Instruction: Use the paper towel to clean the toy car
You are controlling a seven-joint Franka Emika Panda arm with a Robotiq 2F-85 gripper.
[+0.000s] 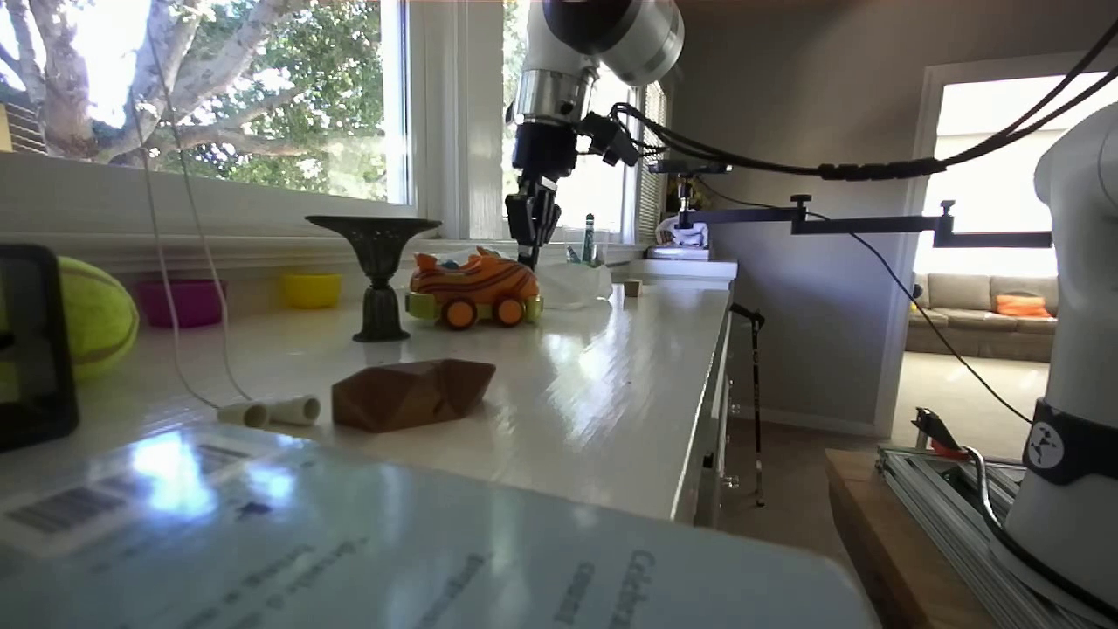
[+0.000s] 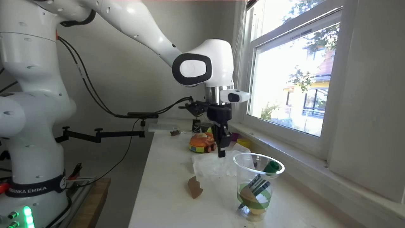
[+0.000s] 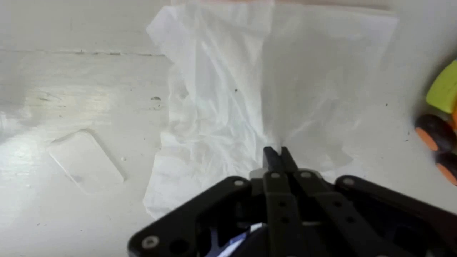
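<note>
The paper towel [image 3: 221, 107] is white, creased and spread on the white counter. It also shows in both exterior views [image 1: 576, 284] [image 2: 208, 164]. My gripper [image 3: 277, 151] points down over the towel's middle, fingertips together, with creases running to the tips. It is shut above the towel, with nothing in it. The gripper also shows in both exterior views [image 1: 527, 253] [image 2: 221, 152]. The orange toy car [image 1: 476, 288] stands upright beside the towel, apart from the fingertips. It also shows in an exterior view [image 2: 202, 142]; its edge shows in the wrist view [image 3: 444, 89].
A clear plastic cup [image 2: 243, 177] holding a green-capped marker stands near the towel. A brown piece [image 2: 194, 187] lies closer to the counter edge. A dark goblet [image 1: 380, 279] stands beside the car. A brown faceted block [image 1: 415, 395] lies farther along. The window sill borders the counter.
</note>
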